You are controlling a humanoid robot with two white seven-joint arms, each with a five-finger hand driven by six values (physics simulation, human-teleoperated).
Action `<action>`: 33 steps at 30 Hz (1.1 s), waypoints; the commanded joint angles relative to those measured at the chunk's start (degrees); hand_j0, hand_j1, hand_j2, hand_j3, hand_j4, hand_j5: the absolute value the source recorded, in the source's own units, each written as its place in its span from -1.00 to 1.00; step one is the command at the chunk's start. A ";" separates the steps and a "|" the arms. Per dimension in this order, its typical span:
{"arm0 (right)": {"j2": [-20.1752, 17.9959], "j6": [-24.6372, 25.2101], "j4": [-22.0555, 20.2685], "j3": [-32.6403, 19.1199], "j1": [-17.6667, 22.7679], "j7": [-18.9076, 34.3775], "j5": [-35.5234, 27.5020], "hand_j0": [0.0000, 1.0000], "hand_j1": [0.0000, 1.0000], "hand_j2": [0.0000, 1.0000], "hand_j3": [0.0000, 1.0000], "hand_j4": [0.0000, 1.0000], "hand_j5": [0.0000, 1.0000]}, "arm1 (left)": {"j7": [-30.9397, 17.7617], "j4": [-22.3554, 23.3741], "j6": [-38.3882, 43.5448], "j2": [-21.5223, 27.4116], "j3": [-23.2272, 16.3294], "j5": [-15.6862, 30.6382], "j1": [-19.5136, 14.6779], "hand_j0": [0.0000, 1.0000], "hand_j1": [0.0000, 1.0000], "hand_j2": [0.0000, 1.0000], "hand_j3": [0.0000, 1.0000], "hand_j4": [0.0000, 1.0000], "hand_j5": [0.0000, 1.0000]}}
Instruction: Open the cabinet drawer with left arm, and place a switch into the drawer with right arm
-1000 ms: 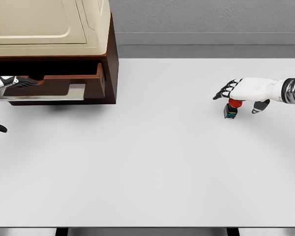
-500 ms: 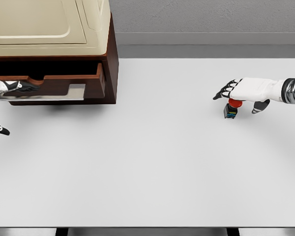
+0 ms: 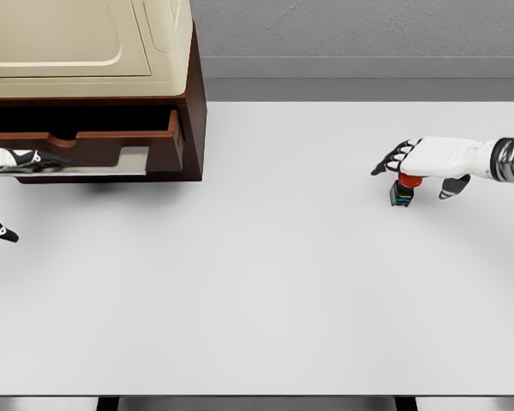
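1. At the far left of the head view, the cabinet (image 3: 94, 86) stands on the white table (image 3: 265, 291) with its drawer (image 3: 86, 150) pulled partly out, so the opening step looks under way or near done.
2. The left hand (image 3: 8, 163) sits at the picture's left edge against the drawer's front; its fingers look loosely spread, though whether they grip the front cannot be told.
3. Well apart to the right, the switch (image 3: 403, 193), red-capped on a dark body, stands upright on the table.
4. The right hand (image 3: 424, 163) hovers just over the switch, fingers spread and relaxed, holding nothing.
5. Judging from this, the next move calls for the right hand to lower, close around the switch, then carry it across to the drawer.
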 commanded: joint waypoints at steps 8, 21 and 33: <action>-0.15 0.14 -1.61 0.02 0.18 -0.02 -0.23 1.00 1.00 1.00 1.00 1.00 1.00 | -0.29 -2.40 -1.93 3.17 -2.18 0.03 0.00 1.00 1.00 1.00 1.00 1.00 1.00; -0.15 0.14 -1.61 0.02 0.35 -0.02 -0.23 1.00 1.00 1.00 1.00 1.00 1.00 | -0.29 -4.86 -2.90 6.25 -3.50 0.11 0.00 1.00 1.00 1.00 1.00 1.00 1.00; -0.24 0.14 -1.61 0.02 0.35 -0.02 -0.23 1.00 1.00 1.00 1.00 1.00 1.00 | -0.29 -7.05 -2.99 8.36 -4.29 0.20 -0.09 1.00 1.00 1.00 1.00 1.00 1.00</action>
